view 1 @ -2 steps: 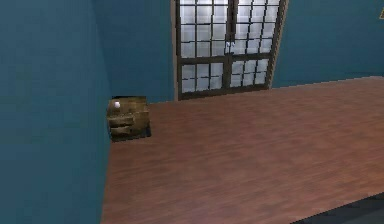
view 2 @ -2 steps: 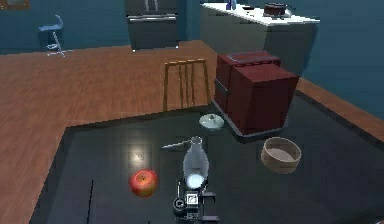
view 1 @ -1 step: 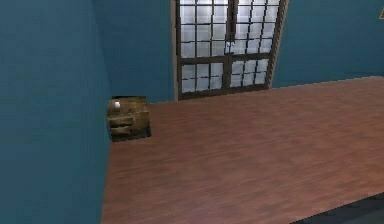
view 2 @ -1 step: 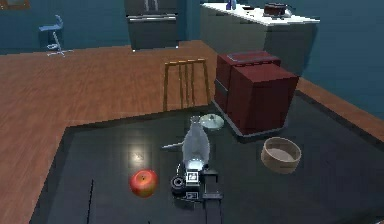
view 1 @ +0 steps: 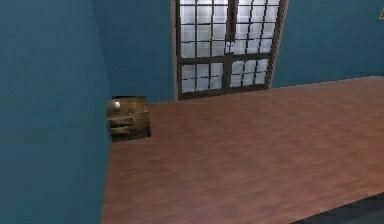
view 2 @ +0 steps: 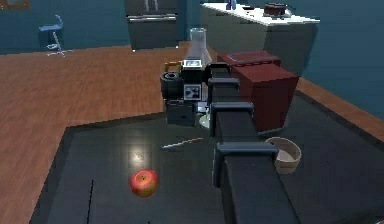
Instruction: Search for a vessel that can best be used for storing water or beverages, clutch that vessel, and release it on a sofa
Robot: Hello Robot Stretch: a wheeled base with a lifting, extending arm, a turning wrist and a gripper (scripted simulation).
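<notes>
i have the gripper [view 2: 172, 82] out near the dark table's [view 2: 90, 150] far edge. a pale flask-like vessel [view 2: 198, 42] sits just behind its tip, and i cannot tell whether the gripper holds anything. my worry is that a misjudged reach tips the vessel off the table, or the arm clips the red box [view 2: 262, 85] just beside it.

On the table [view 2: 90, 150], the arm side view's left lies mostly bare: just an apple [view 2: 144, 181] and a thin utensil [view 2: 180, 144]. Right of my pincer [view 2: 176, 95], a dark red box [view 2: 262, 85] and a bowl [view 2: 285, 155] crowd the way.
</notes>
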